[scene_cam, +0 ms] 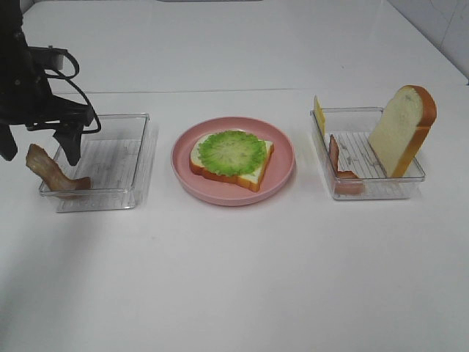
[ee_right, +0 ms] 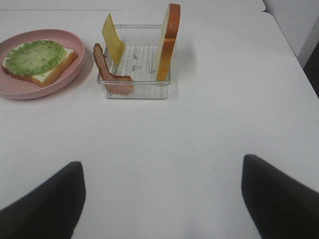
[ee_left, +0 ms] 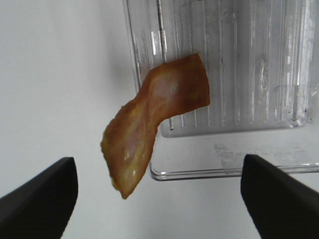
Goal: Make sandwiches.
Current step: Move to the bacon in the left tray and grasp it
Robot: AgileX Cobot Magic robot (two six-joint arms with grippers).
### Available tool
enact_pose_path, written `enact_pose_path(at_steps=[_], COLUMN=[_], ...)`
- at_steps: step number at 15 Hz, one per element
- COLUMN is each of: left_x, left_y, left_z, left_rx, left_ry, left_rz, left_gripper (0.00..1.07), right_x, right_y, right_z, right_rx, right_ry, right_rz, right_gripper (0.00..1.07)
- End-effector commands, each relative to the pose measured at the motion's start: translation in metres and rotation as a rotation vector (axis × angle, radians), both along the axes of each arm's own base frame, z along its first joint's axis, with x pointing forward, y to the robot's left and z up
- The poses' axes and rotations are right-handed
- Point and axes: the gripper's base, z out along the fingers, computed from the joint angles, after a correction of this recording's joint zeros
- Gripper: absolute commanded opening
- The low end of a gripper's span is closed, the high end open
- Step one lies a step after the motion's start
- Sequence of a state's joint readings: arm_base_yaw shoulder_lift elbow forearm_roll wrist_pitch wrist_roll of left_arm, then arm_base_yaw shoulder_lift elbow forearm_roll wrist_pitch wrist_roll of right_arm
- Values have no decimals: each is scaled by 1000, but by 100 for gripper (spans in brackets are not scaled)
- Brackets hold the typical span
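Observation:
On the pink plate (scene_cam: 282,172) lies a bread slice (scene_cam: 256,174) topped with a green lettuce leaf (scene_cam: 231,152). A bacon strip (scene_cam: 50,171) hangs over the front-left corner of the left clear tray (scene_cam: 117,158). In the left wrist view the same bacon strip (ee_left: 149,129) curls over the tray's rim (ee_left: 209,172). My left gripper (scene_cam: 40,150) (ee_left: 159,209) is open just above it, one finger on each side, holding nothing. My right gripper (ee_right: 162,199) is open over bare table, short of the right tray (ee_right: 137,92).
The right tray (scene_cam: 377,192) holds an upright bread slice (scene_cam: 401,128), a yellow cheese square (scene_cam: 319,115) and another bacon strip (scene_cam: 341,172). The right wrist view shows the bread (ee_right: 167,42), cheese (ee_right: 113,42), bacon (ee_right: 107,69) and plate (ee_right: 30,88).

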State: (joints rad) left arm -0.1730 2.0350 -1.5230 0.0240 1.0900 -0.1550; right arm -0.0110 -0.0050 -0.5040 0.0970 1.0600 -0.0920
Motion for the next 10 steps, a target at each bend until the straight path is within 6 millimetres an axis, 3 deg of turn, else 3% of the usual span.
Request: enact_pose_path(at_steps=[1, 8, 10], left_x=[3, 6, 6], left_y=[-1, -1, -1], left_z=[-14, -15, -15], left_rx=[7, 0, 0], left_ry=[22, -14, -14], left_rz=[1, 0, -1], left_gripper=[82, 66, 55], right_x=[-2, -2, -2], right_y=[0, 0, 0], right_z=[0, 0, 0], right_rx=[-13, -13, -13], right_ry=[-16, -16, -16], right_rz=[-2, -2, -2], right_gripper=[80, 80, 80])
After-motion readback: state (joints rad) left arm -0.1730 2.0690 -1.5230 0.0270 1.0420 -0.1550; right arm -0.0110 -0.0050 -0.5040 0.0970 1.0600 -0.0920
